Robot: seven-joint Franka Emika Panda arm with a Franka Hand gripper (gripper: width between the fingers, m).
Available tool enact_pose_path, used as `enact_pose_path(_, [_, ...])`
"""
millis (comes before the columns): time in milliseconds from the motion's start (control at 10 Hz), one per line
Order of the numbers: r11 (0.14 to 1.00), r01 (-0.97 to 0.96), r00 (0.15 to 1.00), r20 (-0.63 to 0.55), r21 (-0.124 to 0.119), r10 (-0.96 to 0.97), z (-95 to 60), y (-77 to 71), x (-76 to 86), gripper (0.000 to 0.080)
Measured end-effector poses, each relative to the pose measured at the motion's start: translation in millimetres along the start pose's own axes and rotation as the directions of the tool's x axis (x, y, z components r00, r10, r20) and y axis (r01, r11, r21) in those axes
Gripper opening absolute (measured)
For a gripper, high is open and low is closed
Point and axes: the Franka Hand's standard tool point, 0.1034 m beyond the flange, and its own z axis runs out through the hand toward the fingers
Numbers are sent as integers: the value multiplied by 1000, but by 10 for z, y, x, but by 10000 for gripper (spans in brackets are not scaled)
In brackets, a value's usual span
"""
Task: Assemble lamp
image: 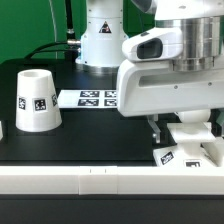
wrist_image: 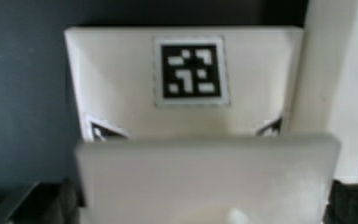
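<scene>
The lamp's low square base (image: 190, 153) sits on the black table at the exterior view's right, with a tag on its near corner. In the wrist view its tagged face (wrist_image: 190, 70) fills the middle. My gripper (image: 185, 135) hangs straight over the base. Its two dark fingers (wrist_image: 30, 205) stand wide apart on either side of the base's raised white block (wrist_image: 208, 180). I see no clamping; the gripper (wrist_image: 197, 208) is open. The tapered shade (image: 38, 100) stands mouth down at the exterior view's left, far from the gripper.
The marker board (image: 88, 98) lies flat behind the middle of the table, in front of the arm's white pedestal (image: 100, 40). A white ledge (image: 100, 182) runs along the table's near edge. A sliver of another white part (image: 3, 128) shows at the left edge.
</scene>
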Motion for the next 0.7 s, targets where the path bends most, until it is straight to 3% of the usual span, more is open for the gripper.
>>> enact_pose_path(200, [1000,-13,1000,11,-2,13,-163,-26,-344,699])
enact_pose_path(500, [999,-36,999,23,12,35,-345,-360,-870,699])
enact_pose_path(600, [1000,-17,999,30,11,17,-368,-465,-999,699])
enact_pose_path(700, [1000,-6,1000,29,12,5,-385,-501,-1017,699])
